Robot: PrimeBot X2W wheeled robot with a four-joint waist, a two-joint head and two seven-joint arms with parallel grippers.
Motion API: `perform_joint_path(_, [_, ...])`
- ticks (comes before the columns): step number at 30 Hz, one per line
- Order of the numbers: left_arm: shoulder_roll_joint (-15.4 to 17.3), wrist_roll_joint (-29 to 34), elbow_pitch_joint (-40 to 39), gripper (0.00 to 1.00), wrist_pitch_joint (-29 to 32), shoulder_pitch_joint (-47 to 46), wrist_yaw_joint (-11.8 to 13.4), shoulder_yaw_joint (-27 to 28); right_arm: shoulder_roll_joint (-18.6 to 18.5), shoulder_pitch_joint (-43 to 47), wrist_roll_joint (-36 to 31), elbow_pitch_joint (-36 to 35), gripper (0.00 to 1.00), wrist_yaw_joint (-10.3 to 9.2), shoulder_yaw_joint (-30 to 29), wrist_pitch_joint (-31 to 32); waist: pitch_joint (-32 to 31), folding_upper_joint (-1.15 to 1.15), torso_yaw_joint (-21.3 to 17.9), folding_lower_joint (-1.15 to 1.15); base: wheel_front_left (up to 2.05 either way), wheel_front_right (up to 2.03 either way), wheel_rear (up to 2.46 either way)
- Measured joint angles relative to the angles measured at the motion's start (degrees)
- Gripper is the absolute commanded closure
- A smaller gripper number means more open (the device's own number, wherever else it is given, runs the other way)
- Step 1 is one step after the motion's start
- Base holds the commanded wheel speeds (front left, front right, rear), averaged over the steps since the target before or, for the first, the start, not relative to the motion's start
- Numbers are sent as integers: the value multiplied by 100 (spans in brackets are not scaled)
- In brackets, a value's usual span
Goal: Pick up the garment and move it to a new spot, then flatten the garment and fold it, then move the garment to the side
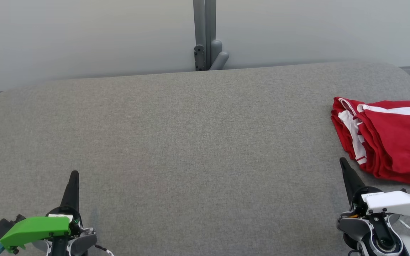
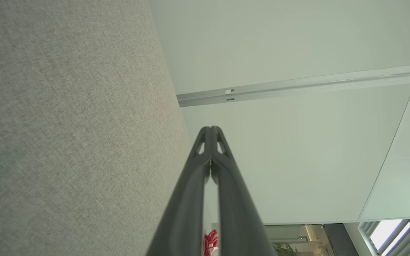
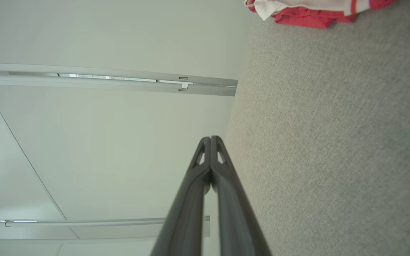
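The right claw [image 1: 343,163], pressed together and empty, was just short of the near edge of the red-and-white garment [image 1: 392,142]; the left claw [image 1: 73,176], likewise pressed together, was well apart from it across the grey counter [image 1: 190,142]. The garment lay layered at the counter's right end, fitting either a heap awaiting pickup or a fold already set aside; any grip should pinch every layer.

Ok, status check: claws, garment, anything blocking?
Left claw shut, empty, low left. Right claw shut, empty, just short of the garment. Garment lies loosely folded at the right edge of the grey padded surface. Nothing between right claw and garment.
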Motion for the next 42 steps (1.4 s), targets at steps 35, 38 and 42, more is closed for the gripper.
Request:
perform_joint_path(35, [4,-725,-130,100,185,-52,-25,109,-7,-9,776,-115,100,0,-103,194,-29,0,13,0,0,0,0])
perform_joint_path(38, [4,-725,-130,100,185,-52,-25,109,-7,-9,776,-115,100,0,-103,194,-29,0,13,0,0,0,0])
perform_joint_path(42, [4,-725,-130,100,185,-52,-25,109,-7,-9,776,-115,100,0,-103,194,-29,0,13,0,0,0,0])
